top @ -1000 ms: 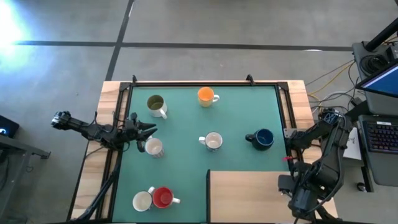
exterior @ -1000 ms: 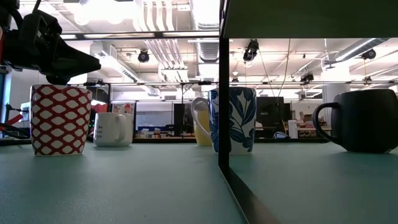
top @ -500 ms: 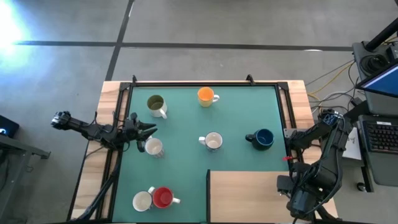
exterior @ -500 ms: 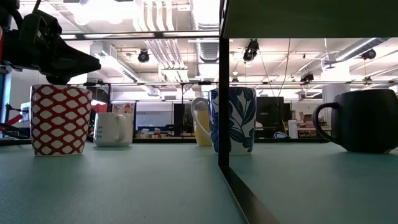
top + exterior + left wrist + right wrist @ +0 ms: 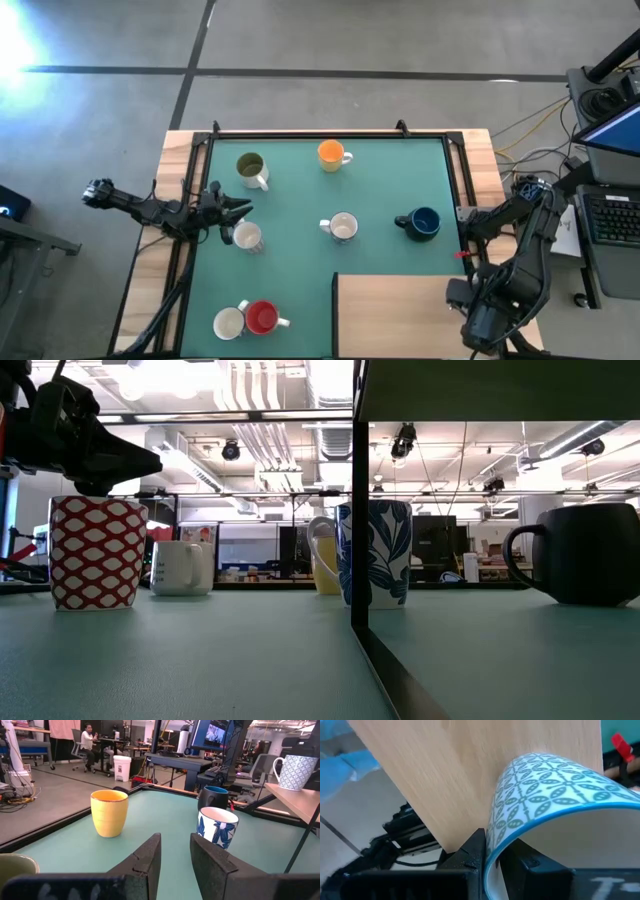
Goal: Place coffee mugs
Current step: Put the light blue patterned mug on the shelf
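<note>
From above, the green counter (image 5: 380,180) carries seven mugs: an olive-lined white mug (image 5: 250,169) and an orange mug (image 5: 331,154) toward the far edge, a white mug (image 5: 342,227) near the middle, a dark blue mug (image 5: 421,223) toward the right side, another white mug (image 5: 246,237) toward the left side, and a red mug (image 5: 263,317) touching a white mug (image 5: 229,323) at the near left. The left gripper (image 5: 237,208) hangs just beside the left-side white mug. A raised wooden shelf (image 5: 395,315) covers the near right corner, and the right arm (image 5: 505,280) folds over its right end.

At counter height, a red-and-white patterned mug (image 5: 98,552) stands at the left with a dark gripper (image 5: 95,455) above its rim. Farther back are a plain white mug (image 5: 181,567), a yellowish mug (image 5: 324,555) and a blue-flowered mug (image 5: 385,552), with the dark mug (image 5: 585,552) to the right.

From the left wrist, the left gripper (image 5: 175,852) has its fingers slightly apart with nothing between them; beyond stand the orange mug (image 5: 109,812), the blue-flowered mug (image 5: 217,826) and the dark blue mug (image 5: 213,797). A patterned mug (image 5: 297,771) sits on the shelf.

From the right wrist, the right gripper (image 5: 492,857) pinches the rim of a white mug with a green-and-blue pattern (image 5: 540,800), one finger outside and one inside, over the wooden shelf (image 5: 470,770).
</note>
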